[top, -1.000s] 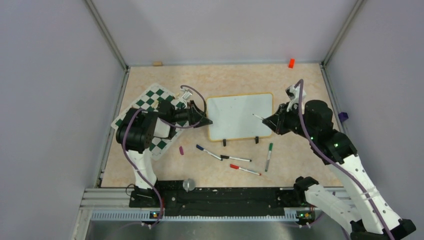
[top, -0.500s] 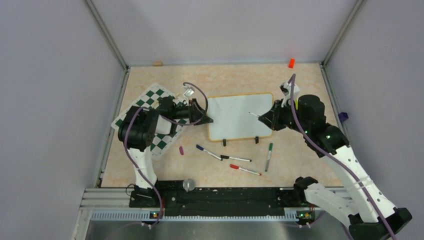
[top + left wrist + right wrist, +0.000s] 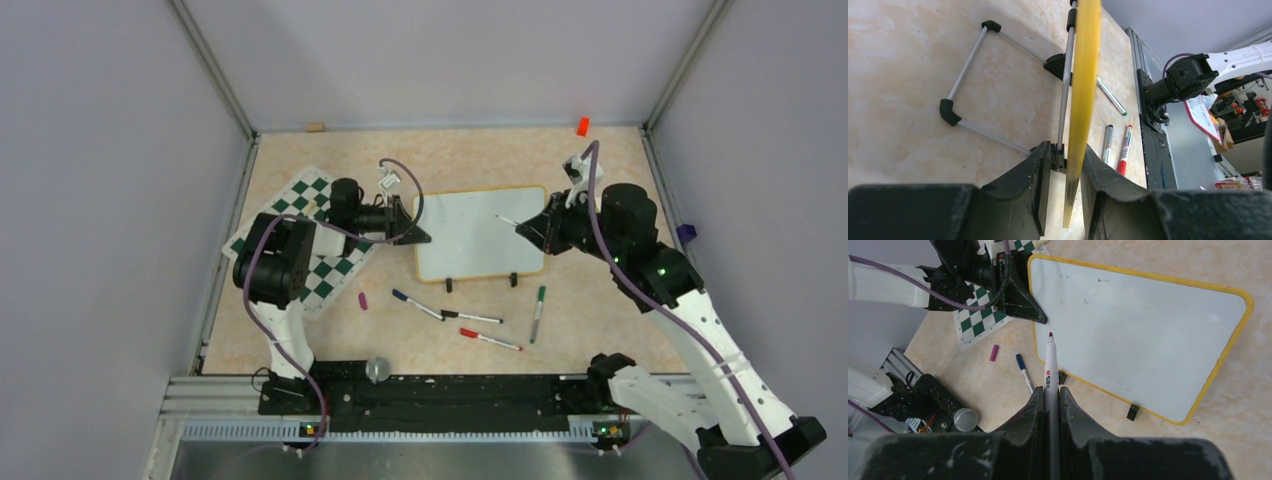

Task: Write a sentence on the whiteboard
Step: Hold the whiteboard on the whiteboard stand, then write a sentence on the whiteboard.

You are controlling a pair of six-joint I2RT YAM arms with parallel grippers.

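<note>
Left wrist view shows left gripper straddling the whiteboard edge, grip unclear; right gripper clenches a marker.

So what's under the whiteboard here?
A stand of grey rods and black corner joints lies under the whiteboard, on the tabletop, in the left wrist view. From above the board covers it all but two black feet.

Robot lab, grey-walled enclosure, mounting rail
</note>
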